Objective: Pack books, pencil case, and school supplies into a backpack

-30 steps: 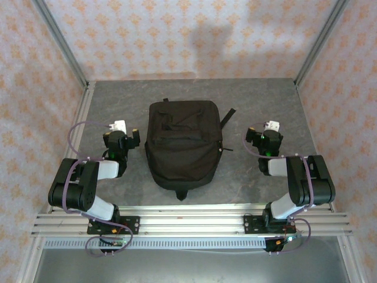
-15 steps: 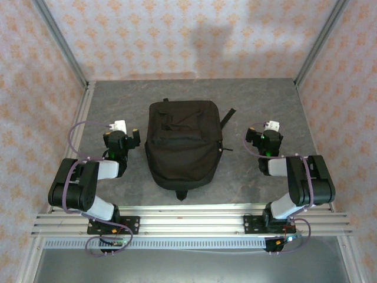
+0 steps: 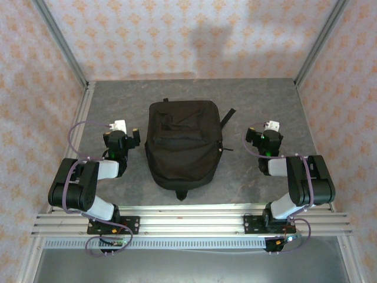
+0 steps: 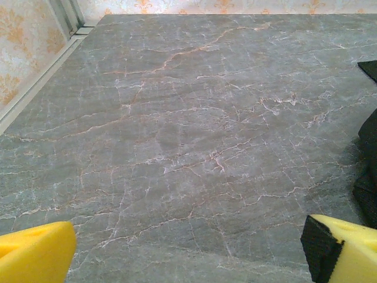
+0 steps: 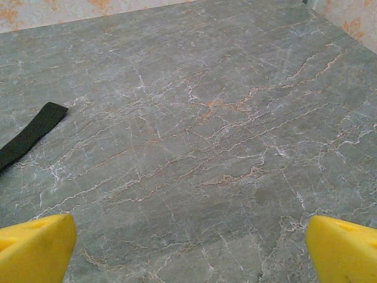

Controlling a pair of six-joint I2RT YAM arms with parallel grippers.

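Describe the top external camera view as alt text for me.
A large soft black fabric backpack lies flat mid-table on the grey marbled tabletop. The left hand and right hand flank it, open and holding nothing.

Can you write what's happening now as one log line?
left gripper: open, empty | right gripper: open, empty | backpack: on table between arms, untouched
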